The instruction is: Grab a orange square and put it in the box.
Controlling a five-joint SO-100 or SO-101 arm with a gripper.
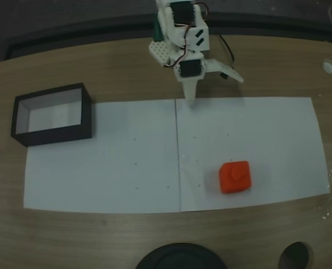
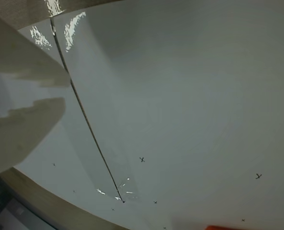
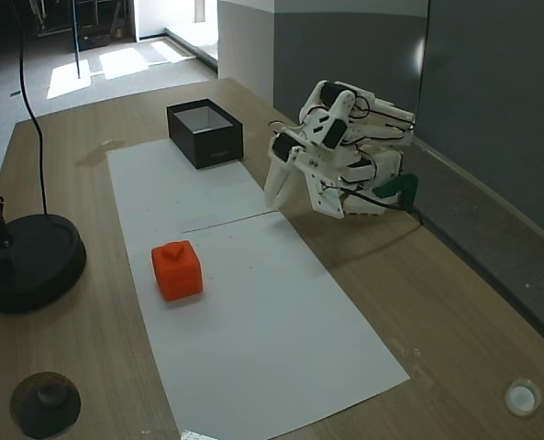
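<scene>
The orange square (image 1: 234, 177) (image 3: 177, 269), a small block with a round stud on top, sits on white paper toward the front right in a fixed view. Just a sliver of the orange square (image 2: 223, 227) shows at the bottom edge of the wrist view. The box (image 1: 59, 134) (image 3: 207, 147), black-walled with a pale inside, stands at the paper's far left corner. My white gripper (image 1: 216, 91) (image 3: 290, 203) hangs open and empty over the paper's back edge, well apart from both. Two fingers fill the left of the wrist view.
Two white paper sheets (image 1: 121, 162) meet at a dark seam on the wooden table. A black round stand base (image 1: 179, 258) (image 3: 28, 261) and a small dark disc (image 1: 296, 256) (image 3: 47, 403) sit near the front edge. A white cap (image 1: 328, 66) lies far right.
</scene>
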